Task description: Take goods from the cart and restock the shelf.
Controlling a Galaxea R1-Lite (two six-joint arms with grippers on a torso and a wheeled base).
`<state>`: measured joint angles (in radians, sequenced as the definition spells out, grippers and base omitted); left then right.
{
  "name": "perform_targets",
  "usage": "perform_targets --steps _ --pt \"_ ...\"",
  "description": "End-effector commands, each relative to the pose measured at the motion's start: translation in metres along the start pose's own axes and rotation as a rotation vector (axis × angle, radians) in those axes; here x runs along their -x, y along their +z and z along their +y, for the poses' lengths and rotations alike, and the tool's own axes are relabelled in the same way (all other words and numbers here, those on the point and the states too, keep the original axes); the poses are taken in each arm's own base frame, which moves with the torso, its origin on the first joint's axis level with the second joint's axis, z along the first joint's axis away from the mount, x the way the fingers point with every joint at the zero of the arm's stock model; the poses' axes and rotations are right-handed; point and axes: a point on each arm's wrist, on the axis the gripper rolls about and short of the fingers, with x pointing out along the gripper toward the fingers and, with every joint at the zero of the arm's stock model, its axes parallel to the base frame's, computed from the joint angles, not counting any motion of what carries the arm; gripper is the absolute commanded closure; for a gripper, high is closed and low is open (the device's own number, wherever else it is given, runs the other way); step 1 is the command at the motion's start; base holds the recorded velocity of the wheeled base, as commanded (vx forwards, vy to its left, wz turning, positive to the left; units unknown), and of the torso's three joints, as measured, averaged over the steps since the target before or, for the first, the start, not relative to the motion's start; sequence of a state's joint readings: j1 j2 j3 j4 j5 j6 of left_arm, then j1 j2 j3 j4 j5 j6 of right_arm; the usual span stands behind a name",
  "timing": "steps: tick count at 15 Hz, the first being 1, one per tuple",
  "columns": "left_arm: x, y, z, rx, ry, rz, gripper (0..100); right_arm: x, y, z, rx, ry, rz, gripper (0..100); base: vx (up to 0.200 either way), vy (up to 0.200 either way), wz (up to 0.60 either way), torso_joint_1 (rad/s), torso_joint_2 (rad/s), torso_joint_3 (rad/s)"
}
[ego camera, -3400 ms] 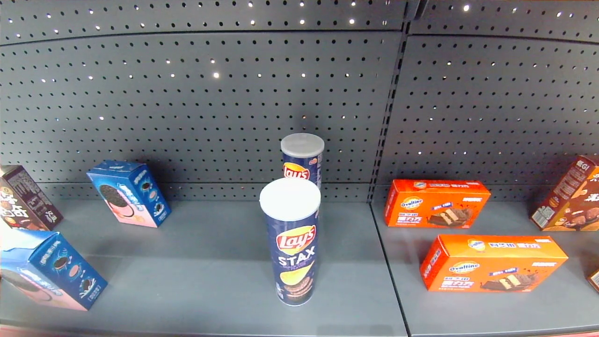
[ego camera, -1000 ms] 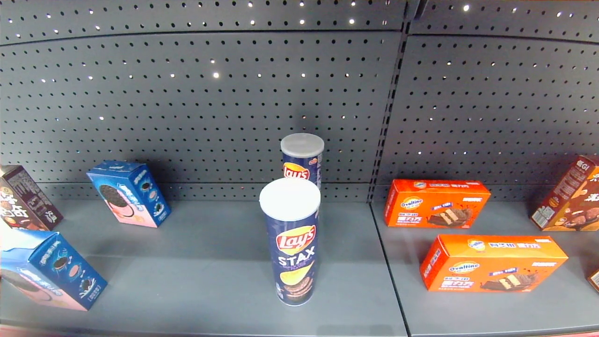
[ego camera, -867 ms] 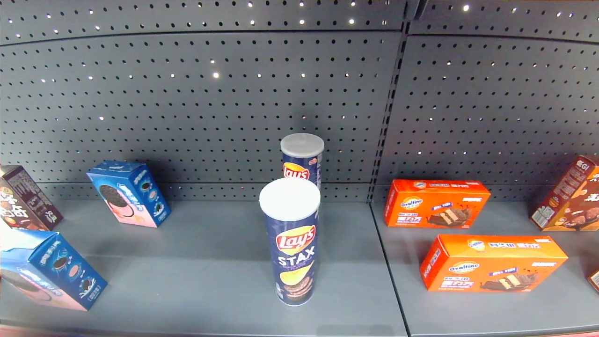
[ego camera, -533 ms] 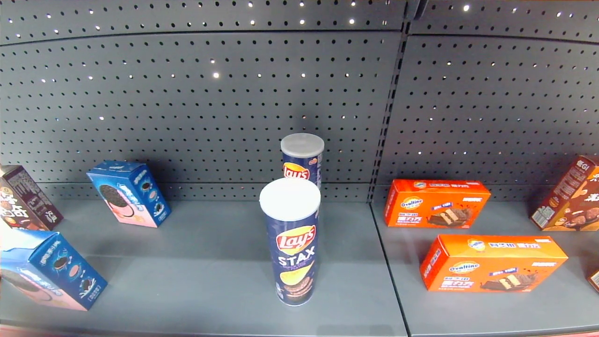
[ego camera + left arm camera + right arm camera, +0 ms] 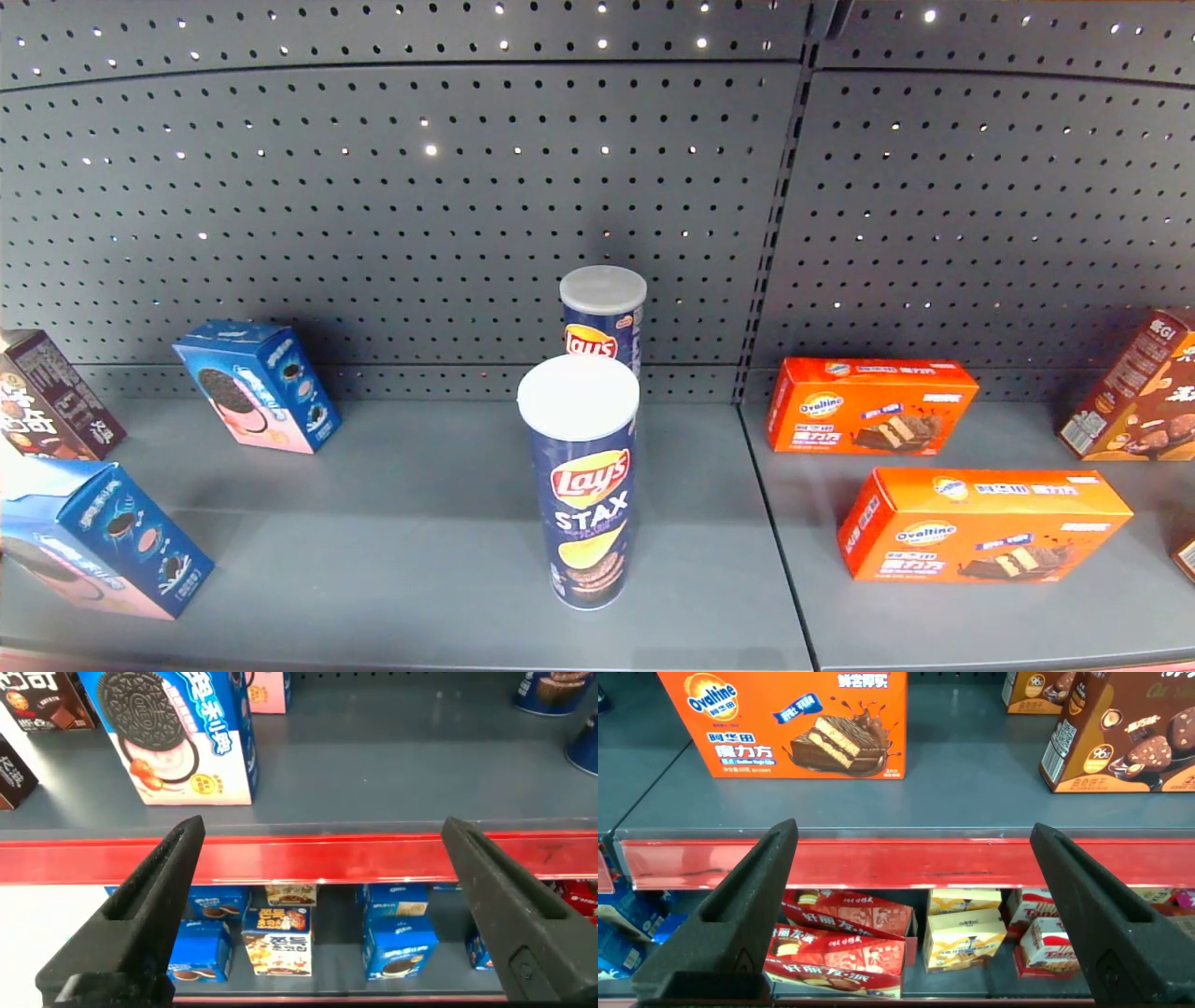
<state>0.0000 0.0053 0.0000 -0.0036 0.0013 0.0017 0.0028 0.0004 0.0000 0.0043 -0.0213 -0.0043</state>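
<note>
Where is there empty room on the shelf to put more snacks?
The widest bare patch of shelf lies between the blue cookie boxes and the front chip can. A narrower strip runs between that can and the orange boxes. The right side is crowded with the orange boxes and a brown box.

Counted on the shelf (image 5: 420,560):

- **Chip canisters:** two, tall and blue, a front canister (image 5: 579,485) and a rear canister (image 5: 603,317).
- **Sandwich-cookie boxes:** two, blue, a near cookie box (image 5: 103,541) and a far cookie box (image 5: 257,385).
- **Wafer boxes:** two, orange, a near wafer box (image 5: 980,525) and a far wafer box (image 5: 868,406).
- **Chocolate-biscuit boxes:** two, brown, a far biscuit box (image 5: 1134,387) and a near biscuit box (image 5: 1120,733).
- **Dark brown box:** one dark brown box (image 5: 51,397) at the left end.

More boxes (image 5: 280,943) sit below, too cut off to count.
</note>
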Motion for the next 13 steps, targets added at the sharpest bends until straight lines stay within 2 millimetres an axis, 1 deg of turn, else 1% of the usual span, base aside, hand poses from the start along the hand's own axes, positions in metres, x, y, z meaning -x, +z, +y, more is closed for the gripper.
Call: perform_targets --steps 1,13 --pt "-0.0002 0.0002 0.0 0.0 0.0 0.001 0 0.0 0.0 0.0 0.0 0.0 0.0 0 0.0 0.0 0.0 0.0 0.0 0.0" --pt "-0.0002 0.0002 0.0 0.0 0.0 0.001 0 0.0 0.0 0.0 0.002 0.0 0.0 0 0.0 0.0 0.0 0.0 0.0 0.0"
